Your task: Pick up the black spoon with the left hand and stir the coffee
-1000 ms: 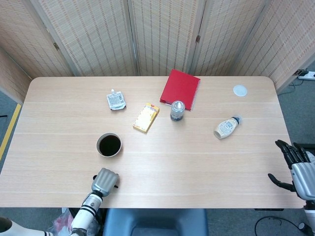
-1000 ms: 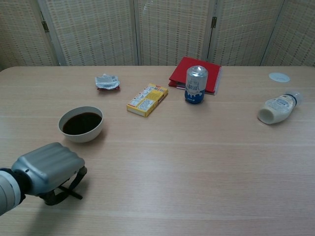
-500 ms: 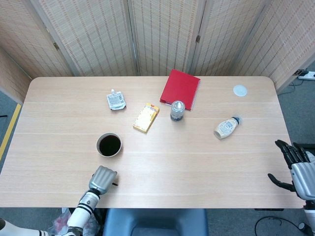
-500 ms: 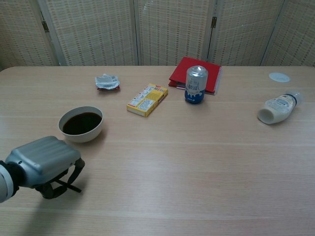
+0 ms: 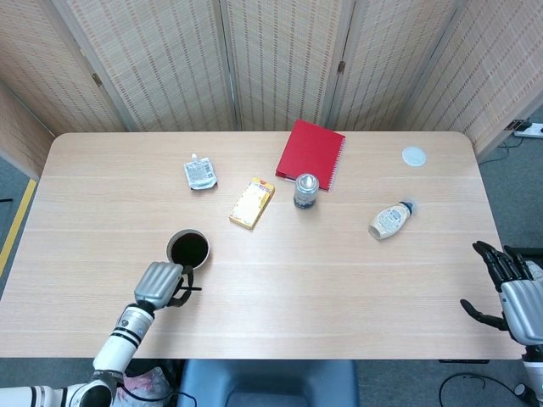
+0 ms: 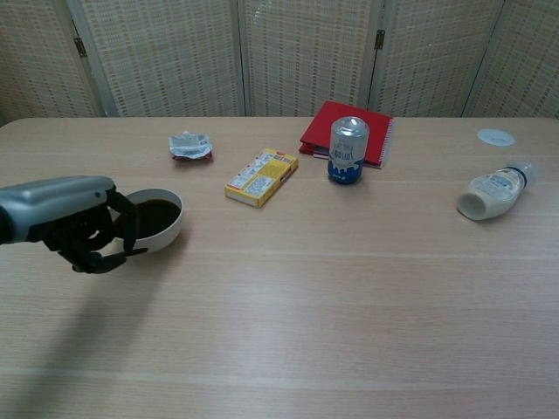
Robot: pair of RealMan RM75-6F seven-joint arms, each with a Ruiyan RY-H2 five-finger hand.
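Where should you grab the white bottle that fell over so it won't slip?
Grab the white bottle around its fat middle, coming down from above. It lies on its side with the small cap end pointing toward the far right, so the wide rounded body faces up and nothing sits close beside it. The cap end looks too thin to hold well. The right hand is probably the nearer one.

1. Illumination: bright, even and diffuse, with no glare on the table (image 5: 339,280)
2. Shadows: soft; a faint one lies beneath the left hand (image 6: 74,223) in the chest view
3. Focus: both views sharp; the near left hand slightly soft
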